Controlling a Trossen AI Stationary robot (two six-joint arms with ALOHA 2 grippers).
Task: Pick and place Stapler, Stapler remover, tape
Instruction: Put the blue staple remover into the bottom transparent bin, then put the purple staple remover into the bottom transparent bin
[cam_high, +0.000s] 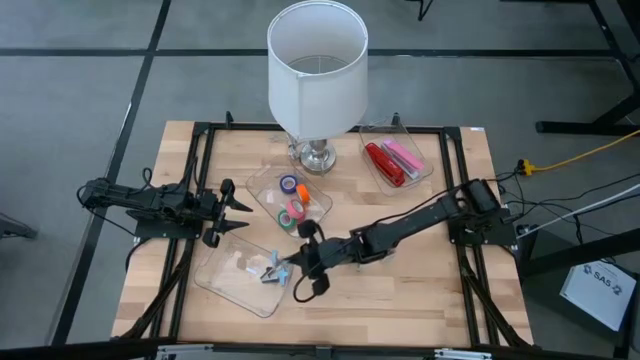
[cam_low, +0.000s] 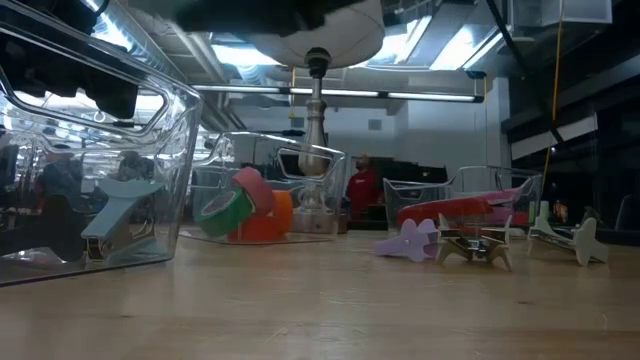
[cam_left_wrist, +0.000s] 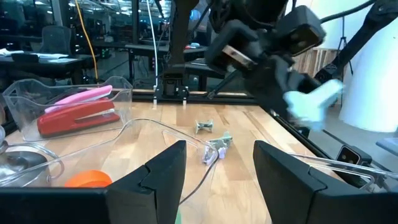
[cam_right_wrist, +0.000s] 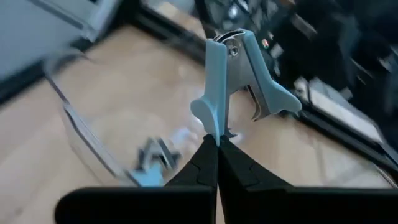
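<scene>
Sorting is well along: 2 staplers (cam_high: 392, 161) lie in the far tray (cam_high: 425, 172), tape rolls (cam_high: 293, 203) fill the middle tray (cam_high: 262, 185). Right pincer (cam_high: 290, 264), clamped on a light-blue staple remover (cam_right_wrist: 231, 74), hovers over the near tray (cam_high: 215, 277); several removers (cam_low: 472, 245) remain on the worktop (cam_high: 400, 290). Left pincer (cam_high: 240, 215) waits apart.

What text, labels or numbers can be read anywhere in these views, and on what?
"SA5": on the white sheet lying on the floor beside the table, high view; its smaller print is too small to read.
Nothing else is legible; the stapler remover shows no marking.
</scene>
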